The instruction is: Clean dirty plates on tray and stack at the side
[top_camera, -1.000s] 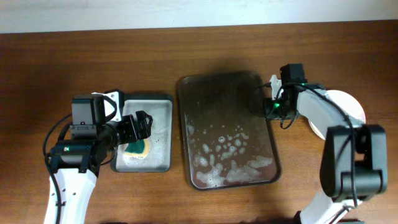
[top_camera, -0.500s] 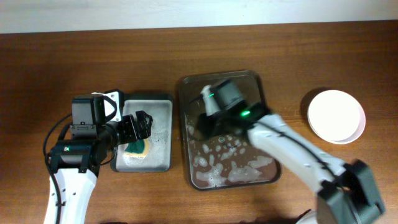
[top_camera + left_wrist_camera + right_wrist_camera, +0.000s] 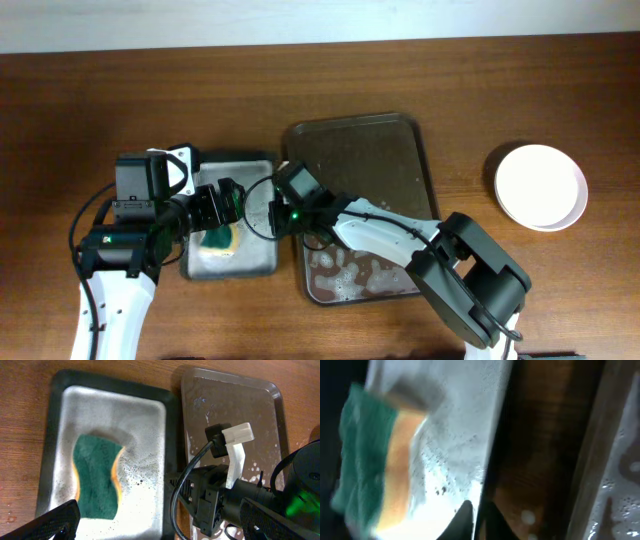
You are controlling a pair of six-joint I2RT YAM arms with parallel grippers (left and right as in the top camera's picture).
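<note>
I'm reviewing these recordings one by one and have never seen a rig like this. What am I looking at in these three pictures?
These are two robot arms at a wooden table, each ending in a two-finger gripper. One picture looks down from above. The other two come from cameras on the wrists, each looking past its own fingers. On the table are a grey metal tray holding a green-and-yellow sponge and suds, a brown tray beside it, foamy with no plates on it, and stacked white plates off to the right. The left gripper hangs open above the sponge, holding nothing. The right arm reaches across the brown tray. The right gripper is at the grey tray's rim, fingertips almost together, with the rim between them.
</note>
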